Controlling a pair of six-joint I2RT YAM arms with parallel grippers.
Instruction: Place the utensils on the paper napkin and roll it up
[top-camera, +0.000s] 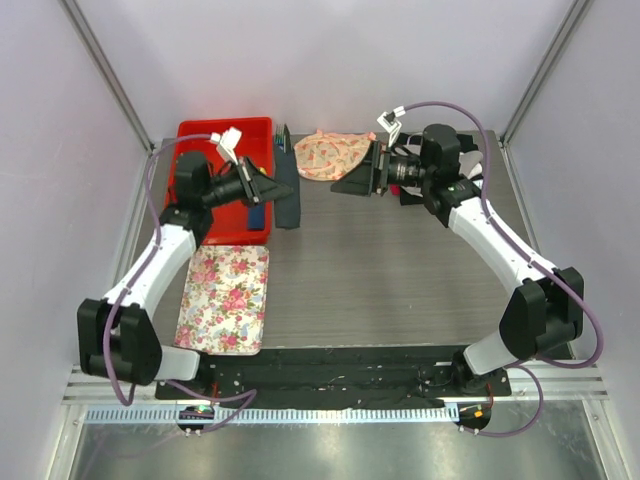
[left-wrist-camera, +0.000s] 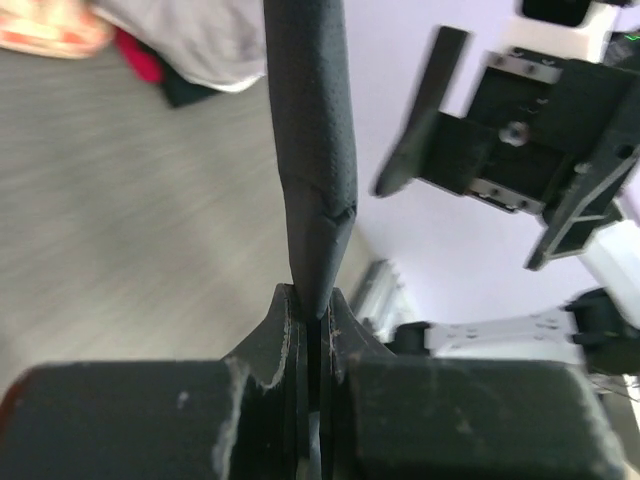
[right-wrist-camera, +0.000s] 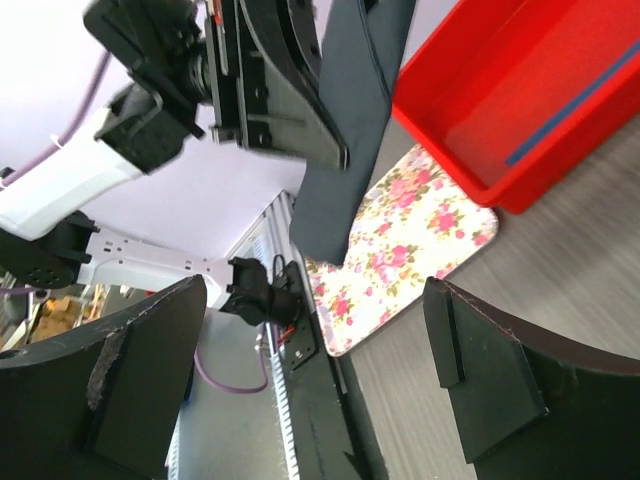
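Left hand clamped on the paper napkin, which juts lengthwise from its grip; right hand, spread wide, faces it nearby.

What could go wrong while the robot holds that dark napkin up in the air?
1. The left gripper pinches the paper napkin near its middle, so the utensils inside might slip out.
2. The napkin is rolled up around the utensils, so it may come unrolled.
3. The open right gripper is close by, so the two arms could bump. The napkin also dangles near the red bin and might drop in there.
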